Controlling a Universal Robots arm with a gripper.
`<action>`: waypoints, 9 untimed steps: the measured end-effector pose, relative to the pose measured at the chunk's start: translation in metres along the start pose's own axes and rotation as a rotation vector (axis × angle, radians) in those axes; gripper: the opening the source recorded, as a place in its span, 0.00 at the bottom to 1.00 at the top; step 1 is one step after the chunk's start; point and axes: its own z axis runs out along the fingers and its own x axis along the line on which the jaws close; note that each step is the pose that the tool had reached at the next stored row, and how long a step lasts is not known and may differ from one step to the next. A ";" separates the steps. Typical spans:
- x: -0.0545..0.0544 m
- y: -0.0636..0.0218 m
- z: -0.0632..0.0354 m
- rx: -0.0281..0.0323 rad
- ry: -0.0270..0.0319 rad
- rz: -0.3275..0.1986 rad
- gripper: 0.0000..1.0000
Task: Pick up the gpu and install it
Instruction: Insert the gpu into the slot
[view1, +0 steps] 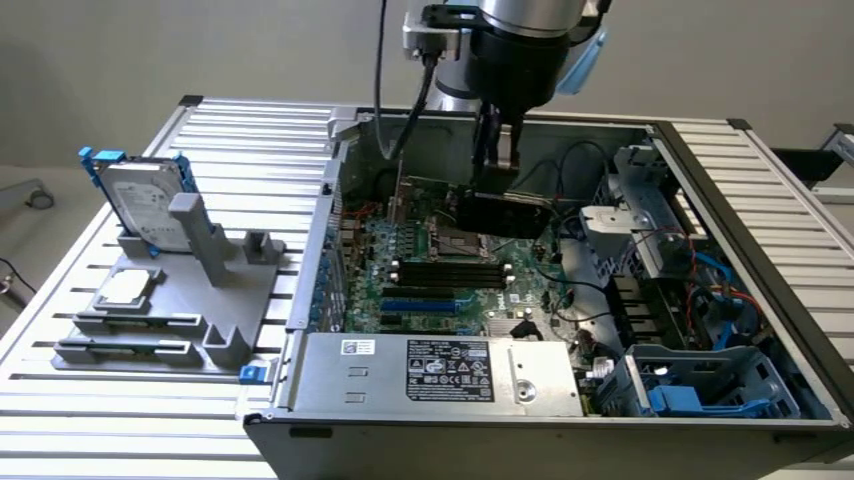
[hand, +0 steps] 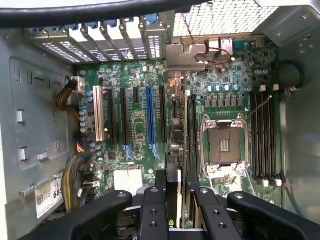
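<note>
The gpu (view1: 507, 213), a black card, hangs inside the open computer case (view1: 747, 230) just above the motherboard (view1: 441, 265), near the CPU socket. My gripper (view1: 497, 168) comes down from above and is shut on the card's upper edge. In the wrist view the gpu (hand: 176, 145) shows edge-on as a thin dark strip running between my fingers (hand: 154, 207), its silver bracket (hand: 186, 56) at the far end. It hovers between the blue expansion slot (hand: 149, 117) and the empty CPU socket (hand: 223, 146).
A grey fixture (view1: 200, 290) on the exterior view's left holds a silver hard drive (view1: 138, 205) with a blue frame and a square CPU chip (view1: 124, 288). The power supply (view1: 441, 372), drive cages (view1: 707, 385) and loose cables (view1: 587, 240) crowd the case.
</note>
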 end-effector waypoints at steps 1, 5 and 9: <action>0.000 0.0000 0.0010 0.0016 0.0006 -0.018 0.26; 0.000 0.0012 0.0040 0.0195 0.0028 -0.060 0.26; 0.000 0.0093 0.0076 0.0497 0.0026 -0.065 0.26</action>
